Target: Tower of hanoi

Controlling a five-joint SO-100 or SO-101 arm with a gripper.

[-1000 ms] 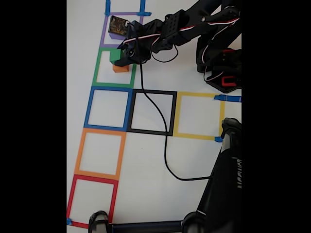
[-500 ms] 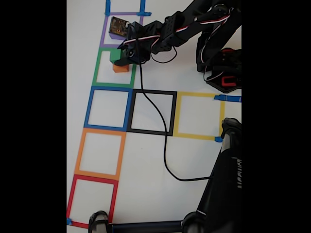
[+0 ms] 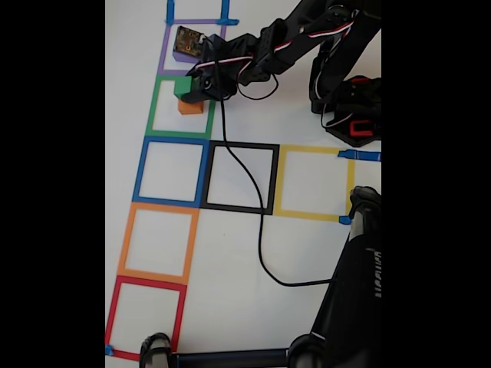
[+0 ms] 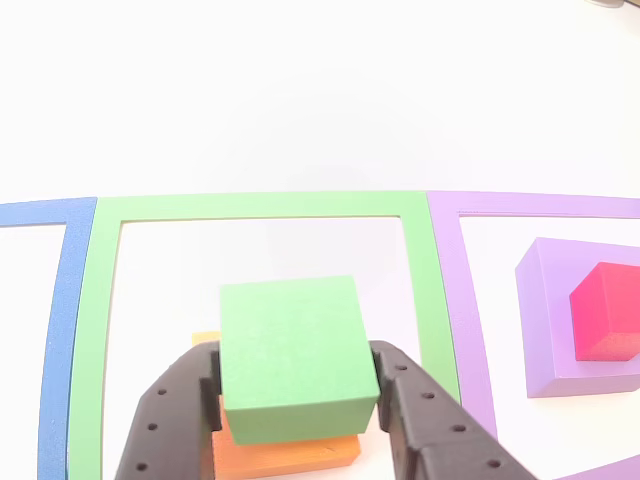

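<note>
Green cube (image 4: pixel 290 352) in tool (image 4: pixel 295 385)

— What is lying around the jaws?

— In the other view, a green tape outline (image 4: pixel 260 205) is framing them on the white table (image 4: pixel 300 90). A purple outline (image 4: pixel 540 204) is sitting just right of them, and a blue outline (image 4: pixel 62 300) is sitting to their left.

— And farther off, in the fixed view?

— A black outline (image 3: pixel 274 180) and a yellow outline (image 3: pixel 311 149) are lying below the jaws (the yellow one farther right). An orange outline (image 3: pixel 157 207) and a red outline (image 3: pixel 146 281) are lying lower still. A black cable (image 3: pixel 261 230) is running down from beside the jaws across the black outline. A black stand (image 3: pixel 353 291) is standing well apart from them, at lower right.
</note>
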